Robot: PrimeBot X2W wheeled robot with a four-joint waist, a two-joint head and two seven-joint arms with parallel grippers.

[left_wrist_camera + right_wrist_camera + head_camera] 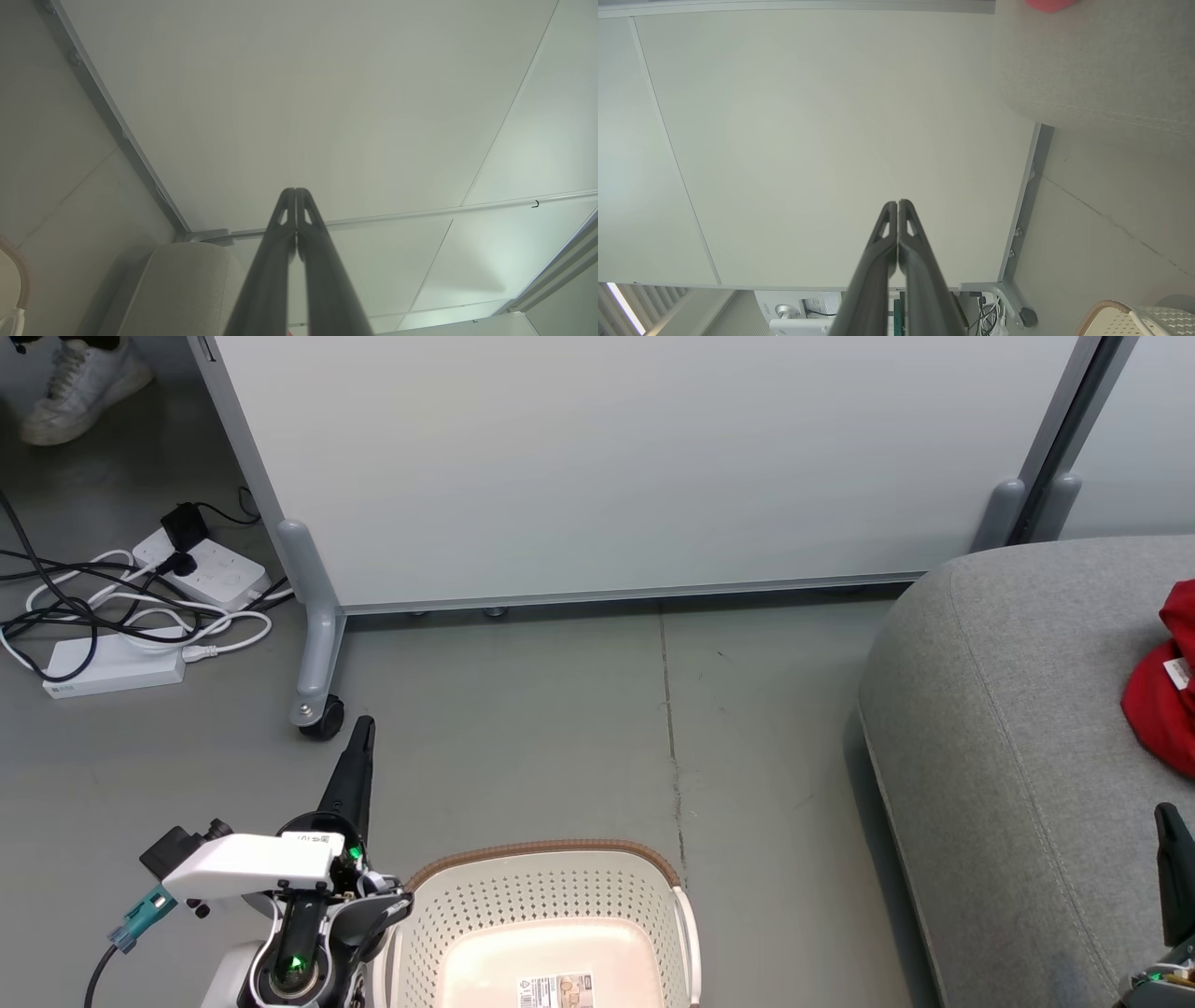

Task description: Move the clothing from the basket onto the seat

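Shows red clothing [1162, 700] bunched on the grey seat [1008, 737], at the head view's right edge. Shows the basket [546, 896] on the floor [560, 728], left of the seat and apart from it, paper label [557, 991] on its bottom. Shows left gripper [295, 192] and right gripper [897, 203] each closed tip to tip, grasping nothing.

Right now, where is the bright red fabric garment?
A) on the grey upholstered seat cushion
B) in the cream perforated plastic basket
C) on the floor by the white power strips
A: the red garment lies on the grey seat, at the head view's right edge.
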